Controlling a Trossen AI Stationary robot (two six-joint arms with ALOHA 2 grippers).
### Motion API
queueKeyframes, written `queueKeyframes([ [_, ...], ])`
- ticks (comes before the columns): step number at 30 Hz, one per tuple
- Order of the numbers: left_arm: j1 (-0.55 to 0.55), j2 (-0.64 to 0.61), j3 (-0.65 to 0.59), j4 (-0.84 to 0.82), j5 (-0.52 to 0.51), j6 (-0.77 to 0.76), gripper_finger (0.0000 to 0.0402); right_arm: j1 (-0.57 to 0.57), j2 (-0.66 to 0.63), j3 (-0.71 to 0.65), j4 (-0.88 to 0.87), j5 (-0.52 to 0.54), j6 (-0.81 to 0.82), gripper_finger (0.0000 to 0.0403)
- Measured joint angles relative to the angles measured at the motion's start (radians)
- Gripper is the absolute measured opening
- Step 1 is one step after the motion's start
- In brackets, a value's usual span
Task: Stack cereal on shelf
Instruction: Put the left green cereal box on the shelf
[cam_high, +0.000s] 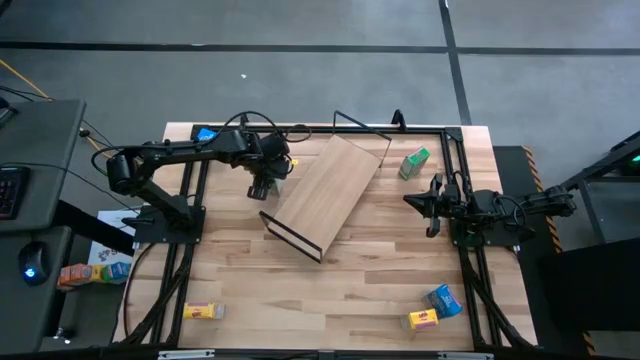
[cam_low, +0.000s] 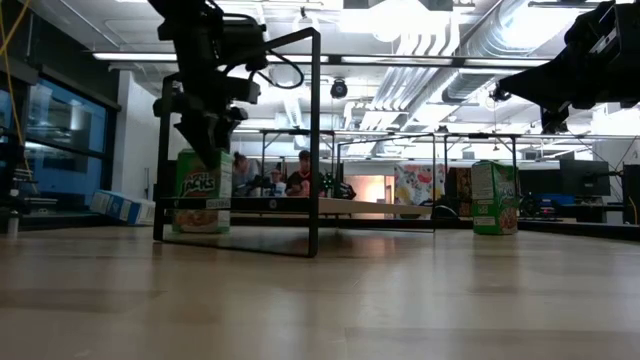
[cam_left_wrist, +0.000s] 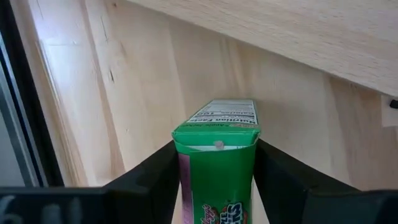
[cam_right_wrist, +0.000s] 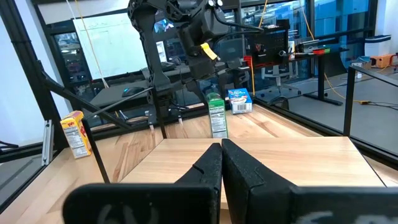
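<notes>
Currently left gripper (cam_left_wrist: 217, 186) jaws flank an upright green cereal box (cam_left_wrist: 217, 155) (contact unclear) beside the shelf (cam_high: 325, 190); right gripper (cam_right_wrist: 221, 162) clenched, empty.

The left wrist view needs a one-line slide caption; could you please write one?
Left gripper with its jaws on either side of an upright green cereal box, beside the light-wood shelf.
</notes>
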Motion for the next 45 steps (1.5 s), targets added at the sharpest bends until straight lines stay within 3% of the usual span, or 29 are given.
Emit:
queueKeyframes([
  [7, 0.0, -0.02, 0.054, -0.002, -0.155, 0.025, 0.016, 0.0, 0.0, 0.0, 0.0, 0.0, 0.0, 0.0],
  [12, 0.0, -0.022, 0.22, 0.056, -0.333, -0.143, 0.0159, 0.0, 0.0, 0.0, 0.0, 0.0, 0.0, 0.0],
  [17, -0.006, 0.015, 0.419, 0.09, -0.248, -0.249, 0.0159, 0.0, 0.0, 0.0, 0.0, 0.0, 0.0, 0.0],
  [24, -0.014, 0.218, 0.725, 0.051, -0.159, -0.539, 0.0158, 0.0, 0.0, 0.0, 0.0, 0.0, 0.0, 0.0],
  [32, 0.022, 0.512, 1.088, -0.279, -0.033, -0.784, 0.0158, 0.0, 0.0, 0.0, 0.0, 0.0, 0.0, 0.0],
  [45, 0.068, 0.667, 1.115, -0.274, 0.037, -0.823, 0.0158, 0.0, 0.0, 0.0, 0.0, 0.0, 0.0, 0.0],
])
